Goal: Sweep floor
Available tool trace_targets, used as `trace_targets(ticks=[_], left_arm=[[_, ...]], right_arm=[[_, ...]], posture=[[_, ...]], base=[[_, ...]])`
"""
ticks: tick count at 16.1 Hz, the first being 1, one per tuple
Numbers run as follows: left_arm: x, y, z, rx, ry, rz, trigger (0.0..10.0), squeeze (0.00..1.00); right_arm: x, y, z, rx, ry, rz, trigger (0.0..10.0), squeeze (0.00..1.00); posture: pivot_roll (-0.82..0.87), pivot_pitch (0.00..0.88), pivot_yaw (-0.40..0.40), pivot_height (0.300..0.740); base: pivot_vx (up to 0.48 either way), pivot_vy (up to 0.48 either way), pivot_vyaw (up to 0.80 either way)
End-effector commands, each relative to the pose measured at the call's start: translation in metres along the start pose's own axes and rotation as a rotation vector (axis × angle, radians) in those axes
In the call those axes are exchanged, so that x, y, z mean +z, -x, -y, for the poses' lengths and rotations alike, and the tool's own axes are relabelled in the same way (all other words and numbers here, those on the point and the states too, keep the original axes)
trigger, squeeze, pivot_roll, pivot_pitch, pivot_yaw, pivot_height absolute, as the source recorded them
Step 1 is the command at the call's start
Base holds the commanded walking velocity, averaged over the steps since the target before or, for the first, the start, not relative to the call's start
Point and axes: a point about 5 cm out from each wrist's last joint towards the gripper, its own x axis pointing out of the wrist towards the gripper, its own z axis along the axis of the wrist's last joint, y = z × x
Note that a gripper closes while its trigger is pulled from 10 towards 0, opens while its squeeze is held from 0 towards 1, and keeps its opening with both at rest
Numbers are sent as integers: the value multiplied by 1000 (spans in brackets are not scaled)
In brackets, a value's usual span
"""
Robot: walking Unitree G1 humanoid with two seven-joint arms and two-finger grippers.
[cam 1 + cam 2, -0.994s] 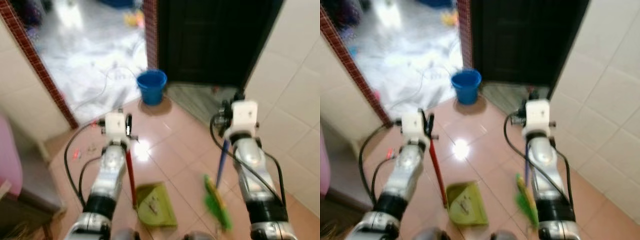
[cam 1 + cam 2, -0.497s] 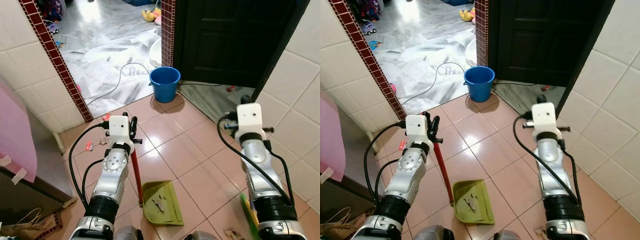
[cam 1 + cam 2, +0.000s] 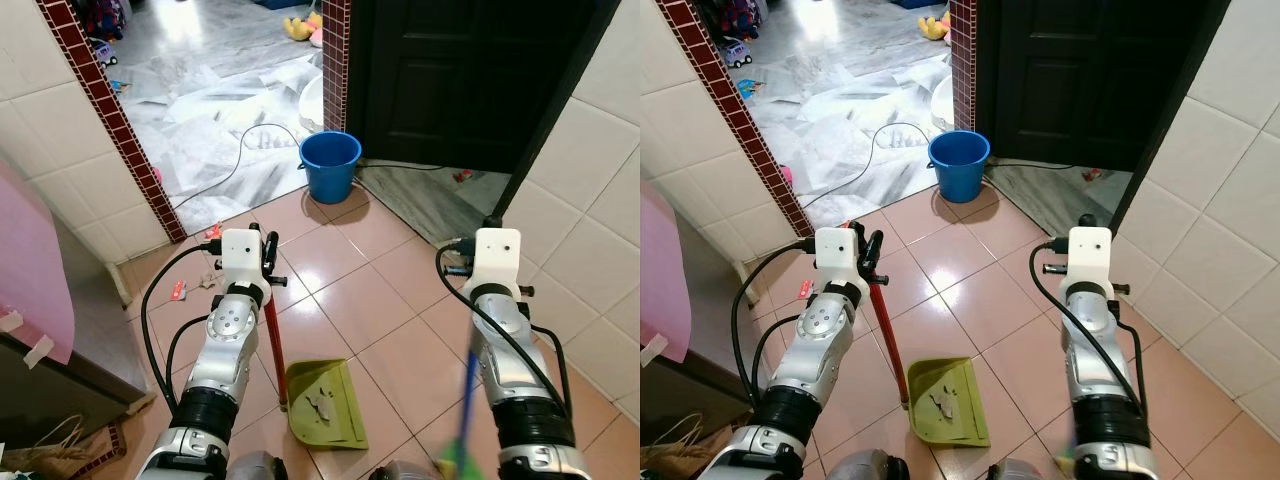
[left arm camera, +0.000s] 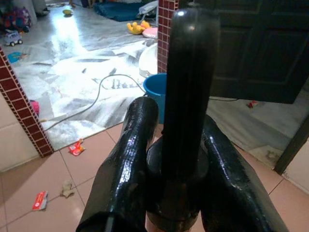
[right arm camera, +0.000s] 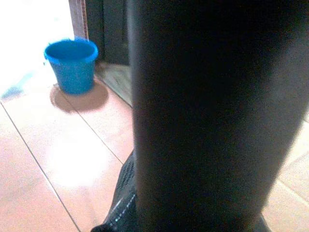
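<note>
Floor (image 3: 370, 290) – glossy salmon-pink square tiles, pale grout lines. Walls (image 3: 60, 150) – cream square tiles; doorway edged with dark red tile strip (image 3: 100, 100). Beyond doorway, grey-white marble floor (image 3: 200, 90), brightly lit, glare near top; cable (image 3: 235, 150) looping across it, toys (image 3: 300, 25) far back. Dark wooden door (image 3: 450, 70) straight ahead, grey threshold slab (image 3: 430, 200) below. Blue bucket (image 3: 330, 165) standing by door post. Pink panel (image 3: 30, 260) at left edge.

no readable text, labels or numbers
</note>
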Motion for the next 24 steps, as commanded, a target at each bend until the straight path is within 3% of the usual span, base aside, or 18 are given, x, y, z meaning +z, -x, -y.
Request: trace_targets(ticks=[1,7,11,15,17,20,22,24], left_arm=[[-10,1,1,3,20,-57,10000,0],[-11,-2,-3,74,84,-58,10000,0],[-12,-2,-4,91,70,-59,10000,0],[-10,-3,-22,247,-23,-34,10000,0],[-8,-4,-33,335,-40,-16,10000,0],[-7,-5,-41,401,-79,-8,10000,0],[-5,-4,-47,461,-137,22,10000,0],[-3,-4,-49,487,-135,35,10000,0]], right_arm=[[24,-5,-10,34,-107,98,10000,0],[58,-13,-25,149,-218,244,10000,0],[70,-12,-26,202,-269,290,10000,0],[95,-10,-18,312,-167,424,10000,0],[90,-14,-16,341,-192,388,10000,0],[95,-10,-24,434,-149,422,10000,0],[100,-5,-32,527,-62,470,10000,0],[94,-6,-33,547,-32,456,10000,0]], posture=[[-63,0,61,740],[-62,0,54,740],[-66,0,54,740],[-72,0,53,740],[-80,0,53,740],[-77,0,53,740],[-77,0,52,740],[-77,0,51,740]], base=[[0,0,0],[0,0,0],[0,0,0],[0,0,0],[0,0,0],[0,0,0],[0,0,0],[0,0,0]])
